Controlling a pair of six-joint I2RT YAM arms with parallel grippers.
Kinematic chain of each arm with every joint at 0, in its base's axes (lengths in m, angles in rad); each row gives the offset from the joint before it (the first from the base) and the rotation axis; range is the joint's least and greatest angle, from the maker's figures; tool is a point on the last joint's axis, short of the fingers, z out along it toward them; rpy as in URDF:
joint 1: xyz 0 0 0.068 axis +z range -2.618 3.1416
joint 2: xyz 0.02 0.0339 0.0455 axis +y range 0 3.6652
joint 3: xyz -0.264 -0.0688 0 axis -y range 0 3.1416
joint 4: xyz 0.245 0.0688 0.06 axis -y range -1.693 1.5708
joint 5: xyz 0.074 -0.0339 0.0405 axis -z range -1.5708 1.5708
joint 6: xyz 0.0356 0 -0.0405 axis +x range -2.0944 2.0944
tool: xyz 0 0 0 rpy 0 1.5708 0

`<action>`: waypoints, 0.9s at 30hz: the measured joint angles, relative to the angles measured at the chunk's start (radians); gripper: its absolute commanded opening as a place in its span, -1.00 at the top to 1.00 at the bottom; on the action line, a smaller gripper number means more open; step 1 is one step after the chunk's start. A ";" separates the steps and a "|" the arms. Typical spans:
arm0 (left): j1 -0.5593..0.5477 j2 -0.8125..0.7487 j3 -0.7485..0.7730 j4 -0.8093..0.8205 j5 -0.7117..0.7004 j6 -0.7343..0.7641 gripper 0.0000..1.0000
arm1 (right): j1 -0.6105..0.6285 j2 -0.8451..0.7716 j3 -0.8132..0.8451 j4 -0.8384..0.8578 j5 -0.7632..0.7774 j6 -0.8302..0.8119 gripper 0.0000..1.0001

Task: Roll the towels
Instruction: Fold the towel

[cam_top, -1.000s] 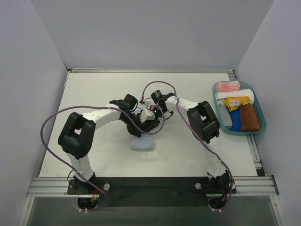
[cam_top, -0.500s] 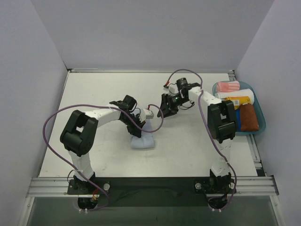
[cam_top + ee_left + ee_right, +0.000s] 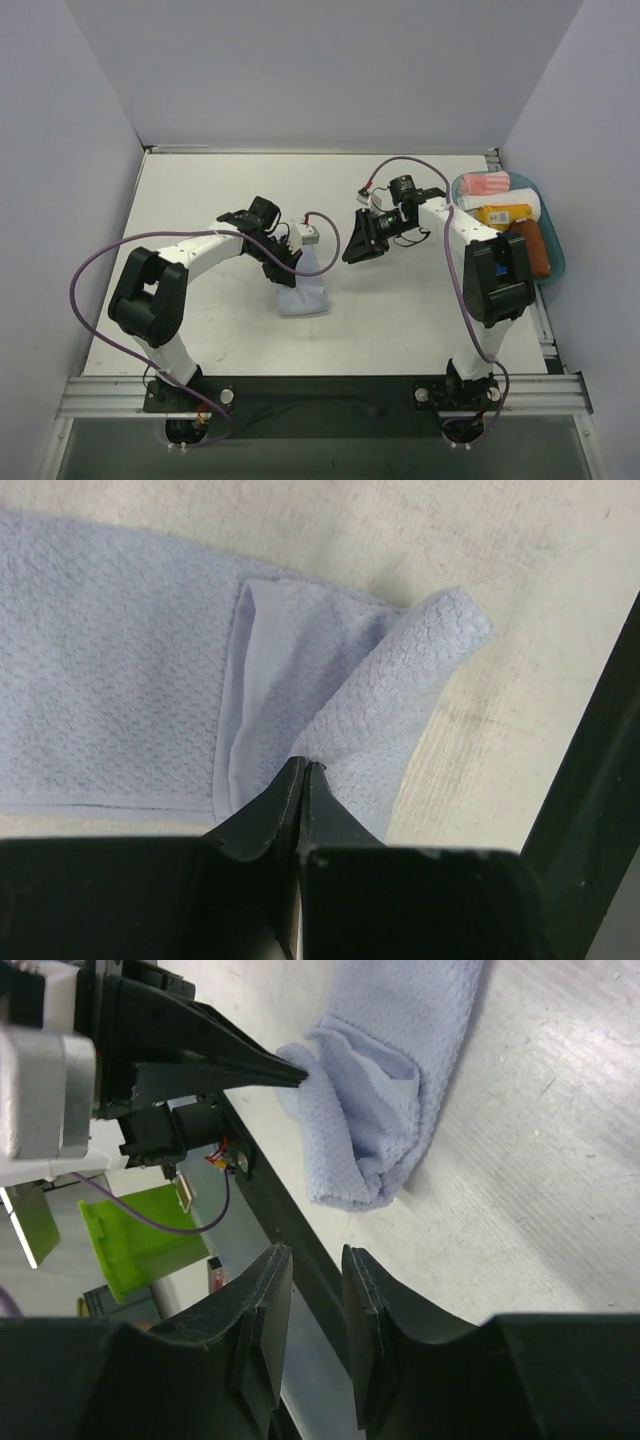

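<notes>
A pale light-blue towel [image 3: 305, 295] lies on the white table between the two arms, with its near end lifted and folded over. My left gripper [image 3: 295, 262] is shut on that lifted fold. In the left wrist view the jaws [image 3: 303, 767] pinch the curled edge of the towel [image 3: 120, 680]. My right gripper [image 3: 356, 250] hangs to the right of the towel, apart from it. Its jaws [image 3: 315, 1252] stand a little open with nothing between them, and the towel [image 3: 390, 1090] lies beyond them. The rust-brown towel [image 3: 530, 250] rests in the tray.
A teal tray [image 3: 554, 270] at the table's right edge also holds a pink-and-white striped cloth [image 3: 485, 184], a white roll [image 3: 520, 201], a yellow cloth [image 3: 503, 215] and a blue cloth [image 3: 500, 258]. Purple cables loop over both arms.
My right gripper has risen and drawn off to the right. My left gripper keeps its hold and has lifted the towel's near end slightly.
</notes>
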State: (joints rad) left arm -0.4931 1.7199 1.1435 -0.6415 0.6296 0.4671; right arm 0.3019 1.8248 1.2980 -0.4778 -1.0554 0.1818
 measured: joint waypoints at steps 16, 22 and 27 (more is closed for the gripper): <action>0.117 0.174 0.006 -0.026 0.083 -0.098 1.00 | 0.105 0.000 -0.156 0.191 -0.138 0.169 0.43; 0.129 0.188 0.010 -0.027 0.109 -0.107 1.00 | 0.187 0.006 -0.212 0.364 -0.163 0.356 0.47; 0.130 0.192 0.011 -0.027 0.116 -0.109 1.00 | 0.241 0.045 -0.230 0.595 -0.186 0.571 0.61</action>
State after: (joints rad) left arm -0.3626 1.9118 1.1545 -0.6689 0.7460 0.3580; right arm 0.5430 1.8698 1.0676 0.1173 -1.2411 0.7532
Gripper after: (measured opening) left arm 0.059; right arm 0.233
